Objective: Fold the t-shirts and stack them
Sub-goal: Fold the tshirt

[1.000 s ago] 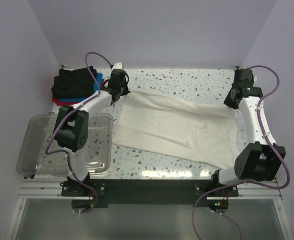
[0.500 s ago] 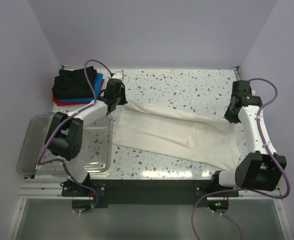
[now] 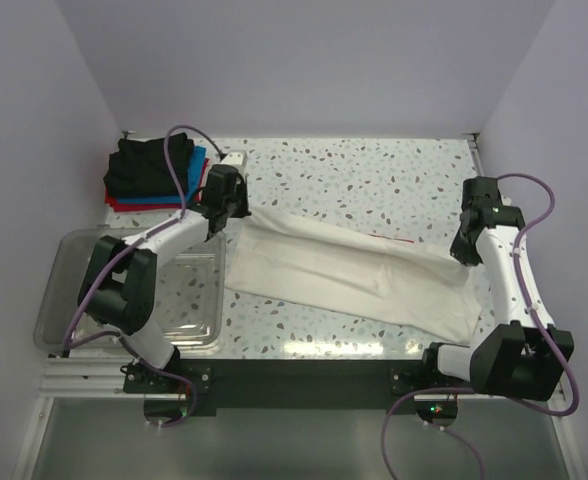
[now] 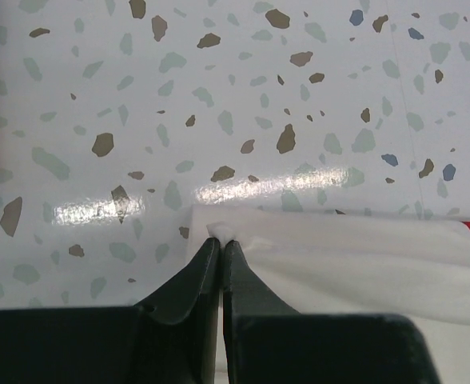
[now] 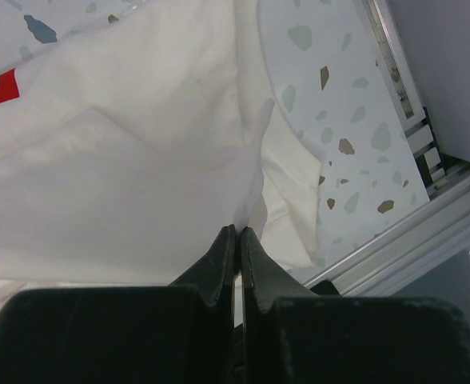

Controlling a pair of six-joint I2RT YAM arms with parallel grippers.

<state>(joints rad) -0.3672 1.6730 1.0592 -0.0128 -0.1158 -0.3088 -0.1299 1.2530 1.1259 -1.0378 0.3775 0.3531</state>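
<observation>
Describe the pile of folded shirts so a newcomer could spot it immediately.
On the speckled table, look to the far left corner, beyond the clear plastic tub. The stack of folded t-shirts sits there, black on top with blue and red edges showing beneath; the only other garment is a white t-shirt spread across the middle.

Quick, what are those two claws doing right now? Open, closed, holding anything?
Left gripper: closed, pinching the white t-shirt at its edge.
Right gripper: closed, pinching the same white t-shirt.
</observation>
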